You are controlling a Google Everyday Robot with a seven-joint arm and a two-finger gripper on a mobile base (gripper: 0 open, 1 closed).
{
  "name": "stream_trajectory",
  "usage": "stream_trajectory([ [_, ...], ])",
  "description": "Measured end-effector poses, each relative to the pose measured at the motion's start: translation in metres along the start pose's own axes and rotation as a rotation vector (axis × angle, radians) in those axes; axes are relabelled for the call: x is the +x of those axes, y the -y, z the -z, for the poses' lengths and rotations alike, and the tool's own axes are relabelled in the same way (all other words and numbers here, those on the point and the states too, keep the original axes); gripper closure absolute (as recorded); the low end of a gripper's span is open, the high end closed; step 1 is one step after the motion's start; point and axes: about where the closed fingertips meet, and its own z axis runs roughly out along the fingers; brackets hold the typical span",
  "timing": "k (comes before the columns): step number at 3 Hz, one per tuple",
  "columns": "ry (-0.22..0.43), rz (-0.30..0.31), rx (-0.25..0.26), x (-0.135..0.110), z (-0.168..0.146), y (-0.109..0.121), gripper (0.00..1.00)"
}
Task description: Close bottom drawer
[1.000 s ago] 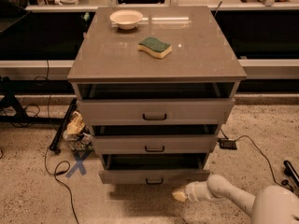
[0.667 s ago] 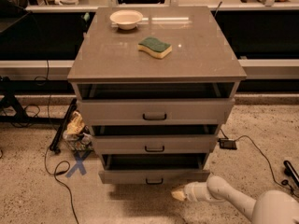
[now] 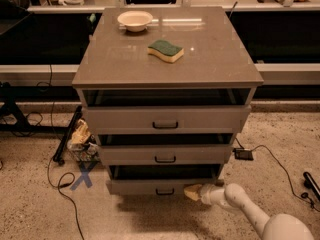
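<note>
Reaching low, gripper [image 3: 193, 192] at bottom drawer [image 3: 134, 186] front

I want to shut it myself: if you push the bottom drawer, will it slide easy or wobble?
The bottom drawer looks like a stiff flat-fronted box, so it should probably slide straight in, not bend. The pincer sits at its front, right of the handle, so an off-centre push might skew it slightly.

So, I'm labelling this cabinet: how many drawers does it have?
3, stacked in the grey cabinet: the top drawer, the middle drawer below it, and the bottom drawer nearest the floor, with the gripper at the right of its front. None looks hidden.
</note>
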Motion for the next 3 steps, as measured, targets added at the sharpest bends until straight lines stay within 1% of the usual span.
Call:
stream_trajectory([
  [1, 0.004, 0.001, 0.001, -0.001, -0.001, 0.001, 1.0],
  [2, 0.068, 0.003, 0.084, -0.012, 0.025, 0.029, 1.0],
  [3, 0.093, -0.029, 0.198, -0.005, 0.075, 0.04, 1.0],
])
